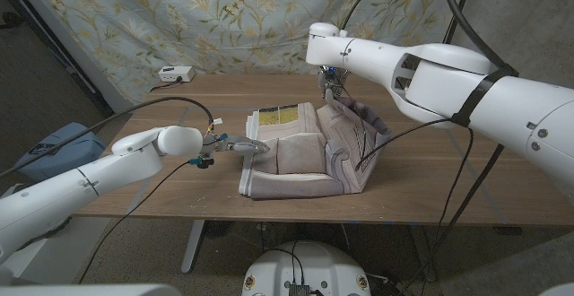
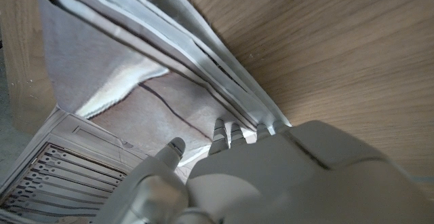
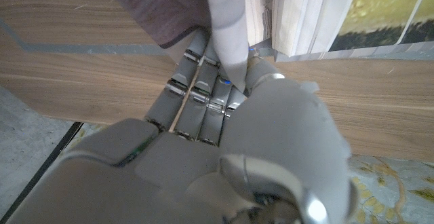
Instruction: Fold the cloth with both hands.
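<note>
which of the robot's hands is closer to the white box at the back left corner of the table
Left. The left hand is at the cloth's left edge, nearer the white box; the right hand grips the cloth's far right corner.

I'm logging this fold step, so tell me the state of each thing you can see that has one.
cloth: partly folded in layers on the table, its far right corner lifted
right hand: pinching the cloth's raised edge
left hand: touching the cloth's left edge, fingers at its layers
white box: lying at the table's far left edge
</note>
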### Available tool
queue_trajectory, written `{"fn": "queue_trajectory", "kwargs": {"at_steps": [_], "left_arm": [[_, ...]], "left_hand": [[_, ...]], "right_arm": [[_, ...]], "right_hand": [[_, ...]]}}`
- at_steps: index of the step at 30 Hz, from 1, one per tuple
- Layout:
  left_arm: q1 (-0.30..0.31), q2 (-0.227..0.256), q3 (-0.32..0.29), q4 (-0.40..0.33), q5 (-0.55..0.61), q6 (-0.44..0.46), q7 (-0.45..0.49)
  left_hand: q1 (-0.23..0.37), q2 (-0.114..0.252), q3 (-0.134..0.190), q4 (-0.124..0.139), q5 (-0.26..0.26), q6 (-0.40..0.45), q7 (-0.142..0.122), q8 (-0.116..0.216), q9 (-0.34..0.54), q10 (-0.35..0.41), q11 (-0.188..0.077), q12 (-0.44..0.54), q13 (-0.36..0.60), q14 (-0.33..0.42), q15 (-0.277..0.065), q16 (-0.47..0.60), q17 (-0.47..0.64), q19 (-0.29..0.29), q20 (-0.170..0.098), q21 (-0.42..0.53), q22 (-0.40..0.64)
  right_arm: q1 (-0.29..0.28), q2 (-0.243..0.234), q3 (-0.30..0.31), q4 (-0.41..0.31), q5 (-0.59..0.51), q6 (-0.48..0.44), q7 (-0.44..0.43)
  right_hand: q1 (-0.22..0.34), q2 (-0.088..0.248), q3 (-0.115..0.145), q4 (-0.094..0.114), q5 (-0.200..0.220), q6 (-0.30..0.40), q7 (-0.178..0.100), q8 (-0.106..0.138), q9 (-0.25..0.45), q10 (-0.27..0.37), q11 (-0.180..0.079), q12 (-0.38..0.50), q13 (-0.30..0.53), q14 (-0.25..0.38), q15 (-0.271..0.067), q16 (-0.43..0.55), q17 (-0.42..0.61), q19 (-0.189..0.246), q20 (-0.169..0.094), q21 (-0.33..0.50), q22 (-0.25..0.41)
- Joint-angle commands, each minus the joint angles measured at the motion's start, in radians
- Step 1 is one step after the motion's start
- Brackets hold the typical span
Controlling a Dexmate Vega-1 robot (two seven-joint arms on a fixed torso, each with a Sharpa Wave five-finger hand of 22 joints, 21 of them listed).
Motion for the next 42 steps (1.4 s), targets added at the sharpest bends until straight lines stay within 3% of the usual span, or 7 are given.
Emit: {"fn": "queue_trajectory", "kwargs": {"at_steps": [1, 12, 24, 42], "left_arm": [[-0.001, -0.004, 0.001, 0.001, -0.002, -0.004, -0.008], [-0.004, -0.011, 0.005, 0.007, -0.001, -0.012, -0.009], [-0.003, -0.01, 0.004, 0.018, -0.005, -0.031, -0.009], [-0.008, -0.018, 0.005, 0.041, -0.003, -0.061, -0.006]], "left_hand": [[0.011, 0.002, 0.008, -0.002, -0.002, 0.0, -0.008, -0.002, 0.004, -0.001, -0.007, 0.008, 0.003, -0.015, -0.006, 0.003, 0.003, -0.075, 0.002, 0.009, 0.006], [0.013, 0.001, 0.014, -0.004, -0.003, 0.001, -0.008, -0.002, 0.004, -0.002, -0.006, 0.008, 0.003, -0.015, -0.005, 0.003, 0.002, -0.074, 0.001, 0.009, 0.006], [0.016, -0.001, 0.019, -0.007, -0.003, 0.0, -0.011, -0.003, 0.004, -0.001, -0.008, 0.008, 0.003, -0.015, -0.007, 0.002, 0.002, -0.074, 0.0, 0.009, 0.006], [0.022, -0.003, 0.029, -0.013, -0.004, 0.001, -0.012, -0.003, 0.004, -0.002, -0.008, 0.008, 0.003, -0.014, -0.007, 0.002, 0.001, -0.074, 0.0, 0.009, 0.005]], "right_arm": [[0.028, -0.02, -0.037, -0.089, -0.035, -0.039, 0.024], [0.054, -0.011, -0.07, -0.127, -0.03, -0.065, 0.038], [0.076, 0.029, -0.108, -0.121, -0.027, -0.059, 0.059], [0.092, 0.186, -0.124, 0.101, -0.063, 0.049, 0.098]], "right_hand": [[0.013, 0.001, -0.005, 0.002, 0.002, 0.002, 0.004, -0.001, 0.005, 0.004, 0.005, -0.004, -0.001, 0.001, -0.044, -0.005, 0.003, -0.006, 0.002, 0.011, 0.003], [0.017, 0.002, -0.011, 0.002, 0.002, 0.004, 0.006, -0.005, 0.003, 0.002, 0.007, -0.004, 0.004, 0.003, -0.044, -0.009, 0.005, -0.011, 0.002, 0.016, 0.003], [0.02, 0.004, -0.016, 0.003, 0.002, 0.007, 0.005, -0.01, 0.003, 0.003, 0.008, -0.007, 0.004, 0.003, -0.044, -0.016, 0.008, -0.014, 0.005, 0.022, 0.002], [0.023, 0.006, -0.024, 0.005, 0.001, 0.006, 0.008, -0.018, 0.004, 0.004, 0.006, -0.009, 0.008, 0.008, -0.041, -0.023, 0.013, -0.019, 0.004, 0.03, 0.001]]}}
